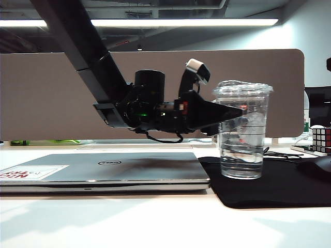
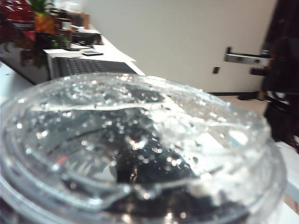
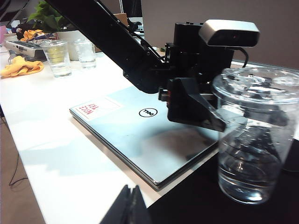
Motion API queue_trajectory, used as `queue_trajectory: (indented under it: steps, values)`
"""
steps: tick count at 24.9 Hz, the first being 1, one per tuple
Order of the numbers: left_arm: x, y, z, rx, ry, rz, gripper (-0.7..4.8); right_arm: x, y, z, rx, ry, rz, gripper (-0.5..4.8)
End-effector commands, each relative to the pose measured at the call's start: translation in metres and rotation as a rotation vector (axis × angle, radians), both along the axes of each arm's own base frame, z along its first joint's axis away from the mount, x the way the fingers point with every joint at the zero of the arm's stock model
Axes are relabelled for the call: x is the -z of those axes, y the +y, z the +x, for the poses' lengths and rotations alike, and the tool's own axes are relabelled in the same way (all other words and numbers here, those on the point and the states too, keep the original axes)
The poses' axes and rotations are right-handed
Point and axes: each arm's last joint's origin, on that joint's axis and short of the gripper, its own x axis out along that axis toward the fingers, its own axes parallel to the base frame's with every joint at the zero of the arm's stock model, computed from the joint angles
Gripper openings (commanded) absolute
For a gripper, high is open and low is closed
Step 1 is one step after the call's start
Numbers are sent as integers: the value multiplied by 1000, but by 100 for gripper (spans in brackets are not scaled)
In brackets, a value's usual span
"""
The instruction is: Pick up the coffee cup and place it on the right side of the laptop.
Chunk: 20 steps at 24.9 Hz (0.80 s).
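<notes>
Standing on the black mat [image 1: 269,188] at three o'clock of the laptop [image 1: 103,170], the coffee cup [image 1: 243,132] is sitting upright in the exterior view, so it is already lying on the laptop's right side. The left gripper [image 1: 243,116] is reaching level from nine o'clock, its fingers spread as wide as they go and flanking the cup's upper wall; whether they are touching the plastic, I cannot tell. One cup, one laptop and one mat are showing here, plus one Rubik's cube [image 1: 320,138] at the three o'clock edge.

Looking through the left wrist view, the cup's clear lid [image 2: 140,149] is filling roughly the lower two thirds, beaded with droplets. The fingers themselves are not showing.

Turning to the right wrist view, the right gripper [image 3: 131,205] is showing at six o'clock as two dark fingertips lying together, apparently closed on nothing, well apart from the cup [image 3: 254,140]. Two other glasses [image 3: 70,56] are standing at ten o'clock, beyond the laptop [image 3: 140,135].

Judging by its thin clear wall and shallow liquid, the cup is probably handling light, slippery and easily crushed; a gentle hold around the stiffer upper wall just under the lid rim is looking safest.
</notes>
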Motion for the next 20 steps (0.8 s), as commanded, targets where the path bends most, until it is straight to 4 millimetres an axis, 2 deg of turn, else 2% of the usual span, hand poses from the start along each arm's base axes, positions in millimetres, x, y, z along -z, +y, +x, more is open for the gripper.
queue_trajectory:
  steps: [1,9,12,20]
  values:
    - [-6,10,7,1,-28,-19,479,2,0,0,-7,-6,-6,-1]
    - [-6,36,22,-31,-21,-16,479,2,0,0,-7,-19,-18,-1]
    - [-5,51,29,-31,-10,-11,479,2,0,0,-7,-19,-18,-1]
    - [-6,117,58,-145,-8,-11,479,2,0,0,-2,-19,-18,-1]
